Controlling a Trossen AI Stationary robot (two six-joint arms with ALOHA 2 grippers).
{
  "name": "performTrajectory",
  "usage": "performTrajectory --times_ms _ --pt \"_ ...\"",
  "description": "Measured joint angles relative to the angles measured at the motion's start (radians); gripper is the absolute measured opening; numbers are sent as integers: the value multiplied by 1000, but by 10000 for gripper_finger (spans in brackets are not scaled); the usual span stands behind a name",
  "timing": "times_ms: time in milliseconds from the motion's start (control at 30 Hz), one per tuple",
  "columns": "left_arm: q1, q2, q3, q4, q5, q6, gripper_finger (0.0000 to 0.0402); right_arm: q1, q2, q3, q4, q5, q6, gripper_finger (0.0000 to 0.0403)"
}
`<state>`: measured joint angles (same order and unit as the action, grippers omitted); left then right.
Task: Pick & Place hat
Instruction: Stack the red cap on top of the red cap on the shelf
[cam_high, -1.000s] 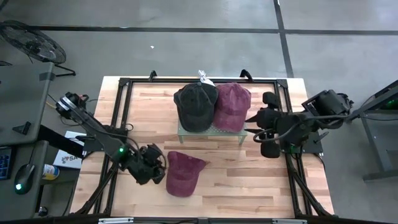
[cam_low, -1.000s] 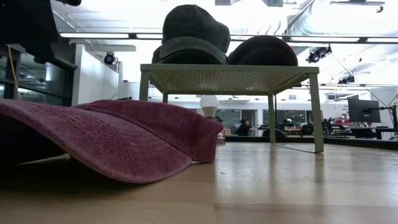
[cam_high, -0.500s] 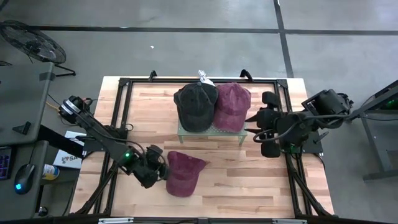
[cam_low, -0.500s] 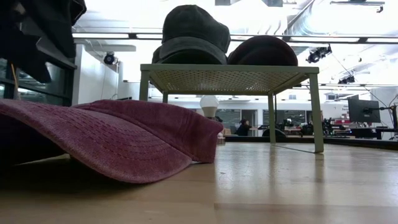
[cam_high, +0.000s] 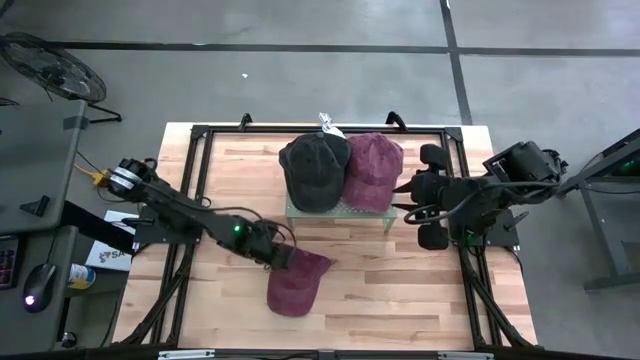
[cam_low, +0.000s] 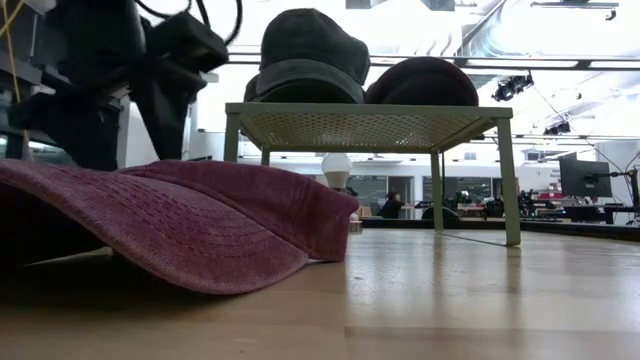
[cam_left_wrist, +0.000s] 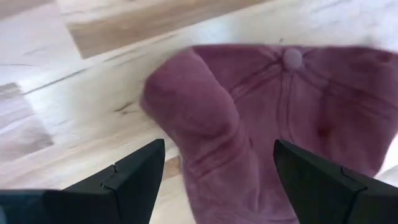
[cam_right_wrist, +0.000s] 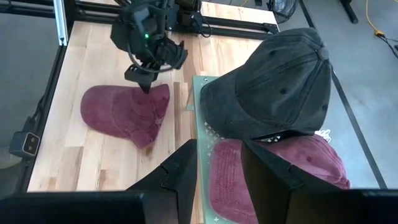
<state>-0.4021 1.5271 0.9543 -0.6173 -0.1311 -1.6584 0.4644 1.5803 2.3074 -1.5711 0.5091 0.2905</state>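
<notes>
Now spread wide, the left claw (cam_left_wrist: 214, 171) straddles the maroon cap's (cam_high: 293, 281) crown, apparently lining up a grasp, near the desk's (cam_high: 400, 300) front edge

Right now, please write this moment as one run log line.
left tool: open, over red hat on table | right tool: waiting beside rack

Rack (cam_high: 338, 212) at table (cam_high: 400, 300) rear centre: two hats on top, side by side (cam_high: 314, 170) (cam_high: 373, 166). Third hat (cam_high: 295, 282) on table, before rack, toward left.
</notes>
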Motion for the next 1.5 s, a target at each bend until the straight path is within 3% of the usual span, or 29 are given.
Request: performTrajectory --times_ms 600,733,1233,1500 --pt "29 85 0 91 98 57 287 0 1 0 0 6 6 119" --pt "29 86 -1 99 113 57 242 0 1 0 0 7 8 119" --pt "29 86 0 98 264 86 15 0 1 0 0 5 23 119" --pt "15 86 50 161 425 182 4 0 1 0 0 -10 17 119"
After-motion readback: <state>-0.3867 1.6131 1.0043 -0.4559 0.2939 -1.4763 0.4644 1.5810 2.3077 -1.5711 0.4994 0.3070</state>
